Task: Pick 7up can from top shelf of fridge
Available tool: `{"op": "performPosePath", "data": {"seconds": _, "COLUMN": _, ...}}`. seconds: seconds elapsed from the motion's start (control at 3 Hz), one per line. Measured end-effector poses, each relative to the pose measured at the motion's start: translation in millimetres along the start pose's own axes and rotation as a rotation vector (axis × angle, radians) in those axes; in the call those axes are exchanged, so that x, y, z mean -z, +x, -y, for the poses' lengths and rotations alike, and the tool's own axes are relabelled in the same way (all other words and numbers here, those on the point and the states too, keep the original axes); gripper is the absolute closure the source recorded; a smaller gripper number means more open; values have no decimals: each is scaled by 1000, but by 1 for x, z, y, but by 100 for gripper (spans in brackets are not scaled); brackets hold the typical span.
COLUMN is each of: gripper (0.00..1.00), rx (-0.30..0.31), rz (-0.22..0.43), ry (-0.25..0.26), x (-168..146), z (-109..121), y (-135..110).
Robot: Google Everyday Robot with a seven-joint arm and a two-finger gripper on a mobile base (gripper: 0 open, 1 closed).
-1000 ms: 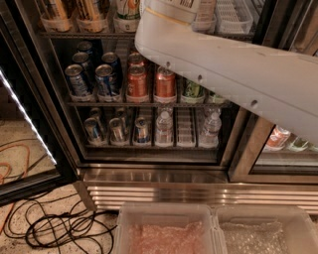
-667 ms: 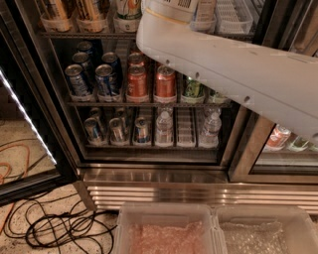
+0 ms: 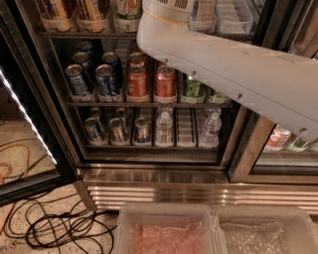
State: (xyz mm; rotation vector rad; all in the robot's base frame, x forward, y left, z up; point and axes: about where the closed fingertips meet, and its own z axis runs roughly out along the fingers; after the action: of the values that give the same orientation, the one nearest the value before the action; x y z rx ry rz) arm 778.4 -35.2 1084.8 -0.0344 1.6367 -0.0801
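Observation:
The fridge [image 3: 149, 176] stands with its left door open. Its top shelf [image 3: 89, 34] runs along the upper edge, with white slotted can lanes [image 3: 233, 17] at the right. The lower part of a pale can with green and red-orange print [image 3: 128, 9], seemingly the 7up can, stands on it just left of my arm. A white can with blue print [image 3: 201, 10] stands just right of the arm. My white arm [image 3: 228, 74] crosses from the right up to the top shelf. The gripper is past the top edge, out of view.
The middle rack holds blue cans [image 3: 104, 79], orange cans [image 3: 165, 82] and green cans [image 3: 193, 88]. The lower rack holds short cans [image 3: 118, 130] and water bottles [image 3: 164, 126]. The open door's light strip [image 3: 25, 114] is at left. Cables [image 3: 54, 225] lie on the floor. Two clear bins [image 3: 166, 230] sit below.

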Motion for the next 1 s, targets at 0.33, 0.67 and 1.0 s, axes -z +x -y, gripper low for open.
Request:
{"op": "performPosePath", "data": {"seconds": 0.33, "gripper": 65, "rx": 25, "rz": 1, "ry": 0, "x": 1, "z": 0, "y": -1}}
{"op": "performPosePath", "data": {"seconds": 0.67, "gripper": 88, "rx": 25, "rz": 1, "ry": 0, "x": 1, "z": 0, "y": -1}}
{"op": "performPosePath", "data": {"seconds": 1.0, "gripper": 100, "rx": 25, "rz": 1, "ry": 0, "x": 1, "z": 0, "y": -1}}
